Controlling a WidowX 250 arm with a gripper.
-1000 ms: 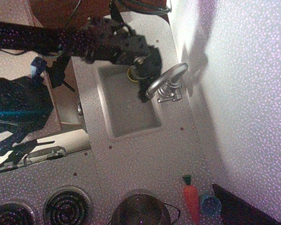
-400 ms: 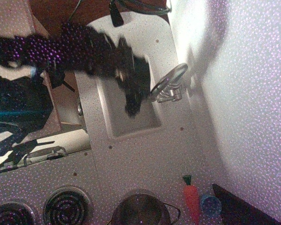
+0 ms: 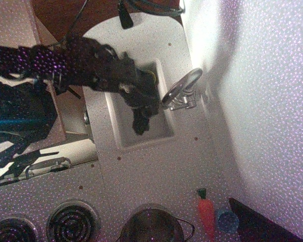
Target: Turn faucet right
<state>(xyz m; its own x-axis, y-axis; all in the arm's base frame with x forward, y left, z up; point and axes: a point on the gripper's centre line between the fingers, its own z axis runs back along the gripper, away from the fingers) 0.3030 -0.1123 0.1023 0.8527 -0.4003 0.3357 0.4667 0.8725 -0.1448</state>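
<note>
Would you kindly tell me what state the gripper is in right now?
Gripper: cannot be told; it is a dark blur over the sink, beside the faucet.

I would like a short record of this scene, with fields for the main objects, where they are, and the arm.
faucet: silver, at the sink's far edge, spout arched over the basin
sink: pale basin set in the counter
gripper: dark, over the basin, beside the spout; fingers too dark to judge
carrot: on the counter near the wall
blue cup: beside the carrot
pot: bottom edge
burners: bottom left
</note>
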